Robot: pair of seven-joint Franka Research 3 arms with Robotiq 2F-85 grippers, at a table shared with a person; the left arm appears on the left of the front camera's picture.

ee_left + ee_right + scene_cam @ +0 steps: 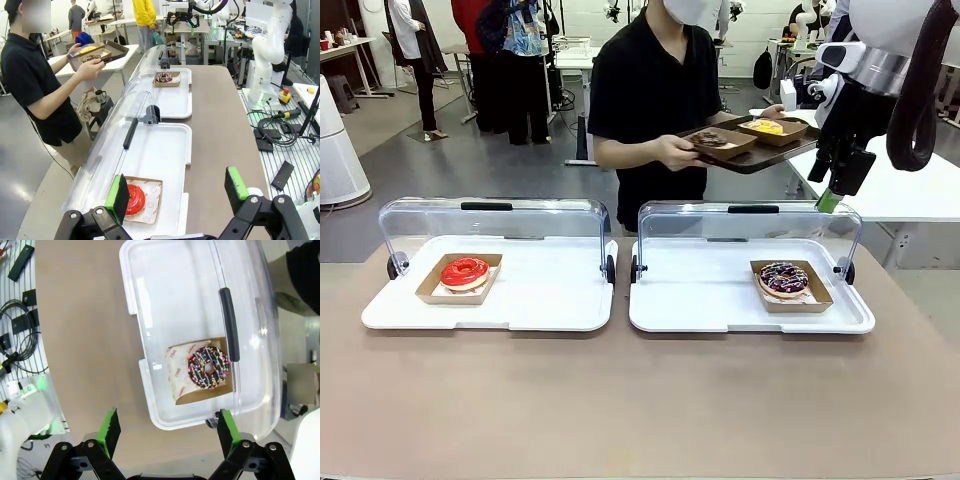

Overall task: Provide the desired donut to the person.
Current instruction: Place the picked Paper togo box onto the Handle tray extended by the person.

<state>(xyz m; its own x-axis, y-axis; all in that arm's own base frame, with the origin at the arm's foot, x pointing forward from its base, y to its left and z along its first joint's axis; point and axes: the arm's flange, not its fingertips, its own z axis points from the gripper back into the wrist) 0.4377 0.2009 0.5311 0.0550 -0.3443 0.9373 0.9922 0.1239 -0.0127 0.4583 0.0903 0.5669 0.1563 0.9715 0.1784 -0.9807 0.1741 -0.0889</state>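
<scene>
Fingers on both my grippers stand fully spread and hold nothing. My right gripper point(166, 429) hangs above the right white tray point(660, 318), whose clear lid point(750, 222) is swung back; the chocolate sprinkled donut point(208, 367) lies in its cardboard boat below and ahead of the green pads point(109, 426), apart from them. My left gripper point(177, 192) hovers off to the left of the left tray point(165, 165); the red glazed donut point(135, 199) sits well away from the left pad's tip, lower down, not touched. At the table's far side the person point(655, 95) holds a brown tray point(760, 158) carrying two more boats.
</scene>
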